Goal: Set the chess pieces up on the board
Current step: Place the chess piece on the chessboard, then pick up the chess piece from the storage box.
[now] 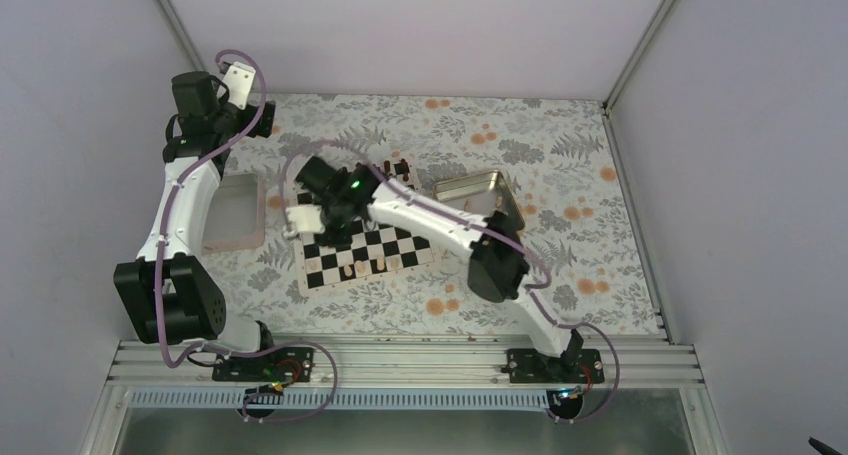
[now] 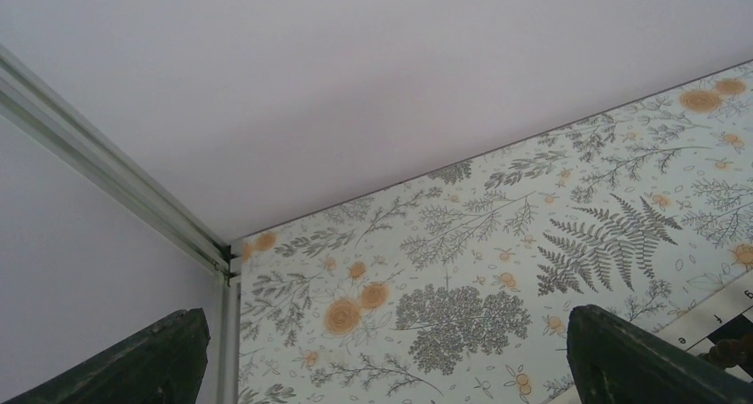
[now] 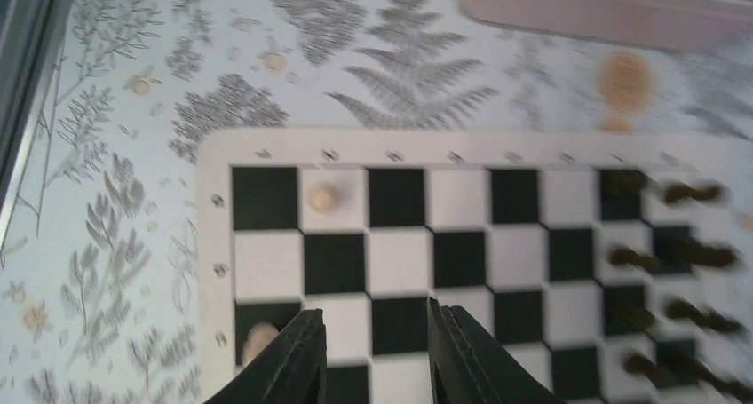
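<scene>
Your tan piece (image 3: 260, 337) sits on an edge square of the board (image 3: 213, 244) at 9 o'clock, just beside your right gripper (image 3: 377, 360), a second piece (image 3: 323, 198) farther off at 11 o'clock, jaws partly apart and holding nothing.

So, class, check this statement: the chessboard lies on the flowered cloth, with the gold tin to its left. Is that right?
Not quite. The gold tin lies to the right of the board, not to its left, as the top external view shows. The rest holds: the board does lie on the flowered cloth.
</scene>
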Controlling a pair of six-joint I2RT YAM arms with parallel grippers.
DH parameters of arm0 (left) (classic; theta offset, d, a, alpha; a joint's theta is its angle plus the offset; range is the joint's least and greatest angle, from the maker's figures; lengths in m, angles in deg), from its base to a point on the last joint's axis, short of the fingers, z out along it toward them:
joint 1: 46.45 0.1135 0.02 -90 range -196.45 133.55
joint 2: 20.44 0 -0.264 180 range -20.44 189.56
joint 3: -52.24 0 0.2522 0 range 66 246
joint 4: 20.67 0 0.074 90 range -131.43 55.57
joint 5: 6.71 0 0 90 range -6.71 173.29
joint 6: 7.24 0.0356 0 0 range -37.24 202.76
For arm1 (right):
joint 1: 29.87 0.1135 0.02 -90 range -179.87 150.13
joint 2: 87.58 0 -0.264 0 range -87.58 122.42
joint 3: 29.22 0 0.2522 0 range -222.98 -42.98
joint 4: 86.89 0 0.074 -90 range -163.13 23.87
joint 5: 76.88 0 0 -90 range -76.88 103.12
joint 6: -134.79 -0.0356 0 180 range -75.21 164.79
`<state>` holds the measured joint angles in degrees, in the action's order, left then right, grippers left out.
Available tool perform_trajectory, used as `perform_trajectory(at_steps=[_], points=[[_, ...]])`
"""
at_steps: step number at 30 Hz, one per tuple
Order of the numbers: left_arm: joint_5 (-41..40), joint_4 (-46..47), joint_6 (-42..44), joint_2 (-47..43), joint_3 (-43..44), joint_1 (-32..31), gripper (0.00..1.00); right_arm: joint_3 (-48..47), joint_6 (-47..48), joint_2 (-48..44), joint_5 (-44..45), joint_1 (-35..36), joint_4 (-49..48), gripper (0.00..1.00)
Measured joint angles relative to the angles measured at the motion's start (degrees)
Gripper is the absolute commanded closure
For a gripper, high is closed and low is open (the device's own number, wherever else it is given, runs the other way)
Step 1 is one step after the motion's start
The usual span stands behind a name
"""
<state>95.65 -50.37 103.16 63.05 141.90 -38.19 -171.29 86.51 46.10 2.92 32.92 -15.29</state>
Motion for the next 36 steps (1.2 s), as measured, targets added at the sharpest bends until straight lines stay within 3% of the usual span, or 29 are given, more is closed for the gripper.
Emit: perform_trajectory(at_steps=[4,7,15,22,36], points=[[-0.2,0.0,0.0,0.0,0.0,0.0,0.00,3.5,-0.9,-7.5,-1.1,-7.1,-0.1,0.68],[-0.6,0.0,0.0,0.1,0.0,0.0,0.00,7.6,-1.7,-12.0,-0.4,-16.6,-1.6,0.68],[-1.5,0.0,-0.1,0.4,0.0,0.0,0.00,23.3,-2.4,-17.1,5.4,-36.2,-2.6,0.67],[-1.4,0.0,-0.1,0.4,0.0,0.0,0.00,30.6,-2.4,-17.1,6.9,-39.7,-2.6,0.67],[-1.4,-0.5,0.0,0.6,0.0,0.0,0.00,32.6,-2.4,-13.8,8.2,-41.9,-3.1,0.65]])
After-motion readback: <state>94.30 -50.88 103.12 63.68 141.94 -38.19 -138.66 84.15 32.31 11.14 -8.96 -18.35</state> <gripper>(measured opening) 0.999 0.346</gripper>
